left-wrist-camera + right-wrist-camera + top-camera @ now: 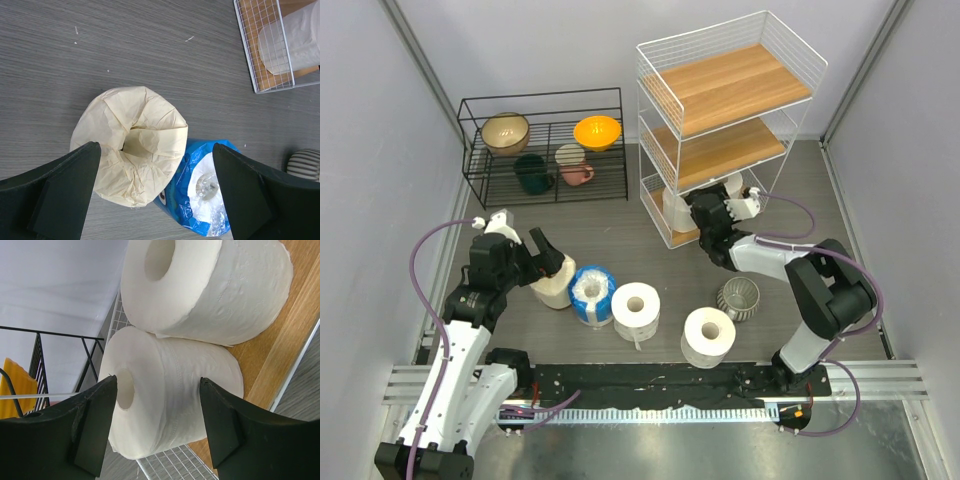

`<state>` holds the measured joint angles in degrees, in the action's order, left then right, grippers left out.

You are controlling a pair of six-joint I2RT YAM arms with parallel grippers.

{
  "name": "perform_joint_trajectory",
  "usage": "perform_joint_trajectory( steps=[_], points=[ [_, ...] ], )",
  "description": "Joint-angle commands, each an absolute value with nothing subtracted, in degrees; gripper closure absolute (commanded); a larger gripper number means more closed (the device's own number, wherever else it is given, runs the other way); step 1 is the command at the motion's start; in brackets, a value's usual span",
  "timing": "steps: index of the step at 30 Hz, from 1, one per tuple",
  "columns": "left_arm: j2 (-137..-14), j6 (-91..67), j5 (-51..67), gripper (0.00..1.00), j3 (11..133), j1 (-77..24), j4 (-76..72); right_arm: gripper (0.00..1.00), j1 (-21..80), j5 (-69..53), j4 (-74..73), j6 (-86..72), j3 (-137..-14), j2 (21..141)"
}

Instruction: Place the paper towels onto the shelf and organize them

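Note:
The shelf (pixel 730 90) stands at the back right. Two white paper towel rolls lie on its bottom board, the near one (pixel 170 405) and the far one (pixel 210 285). My right gripper (pixel 158 380) is open just in front of the near roll and reaches into the bottom tier (pixel 700 208). My left gripper (pixel 155 190) is open above the cream-beige roll (pixel 130 150) and the blue-wrapped roll (pixel 205 195), which touch each other. It holds nothing. In the top view these two rolls, cream (pixel 553 290) and blue (pixel 591 293), stand on the table with two more white rolls (pixel 636 308) (pixel 708 335).
A grey ribbed cup (pixel 738 297) stands between the loose rolls and the right arm. A low black wire rack (pixel 545 150) with bowls and cups is at the back left. Grey walls close in both sides.

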<state>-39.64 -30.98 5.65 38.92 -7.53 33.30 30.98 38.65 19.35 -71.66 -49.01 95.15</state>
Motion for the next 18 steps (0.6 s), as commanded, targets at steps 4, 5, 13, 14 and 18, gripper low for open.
perform_joint_trajectory(
  steps=[4, 5, 13, 14, 18],
  points=[
    [-39.81, -30.50, 6.50, 0.00, 38.76, -7.74, 31.73, 0.27, 30.94, 39.47, 23.03, -71.54, -46.41, 88.60],
    [-39.81, -30.50, 6.59, 0.00, 38.67, -7.82, 31.73, 0.27, 30.94, 39.29, 22.94, -71.63, -45.54, 87.98],
    [-39.73, -30.50, 6.33, 0.01, 38.76, -7.74, 31.73, 0.27, 30.85, 36.13, 19.69, -71.54, -40.44, 80.96],
    [-39.90, -30.50, 6.33, 0.00, 38.76, -7.73, 31.73, 0.27, 30.94, 35.78, 18.73, -71.46, -39.30, 79.29],
    [-39.90, -30.50, 6.33, 0.00, 38.76, -7.82, 31.73, 0.27, 30.85, 36.12, 13.99, -69.79, -36.13, 72.00]
  ],
)
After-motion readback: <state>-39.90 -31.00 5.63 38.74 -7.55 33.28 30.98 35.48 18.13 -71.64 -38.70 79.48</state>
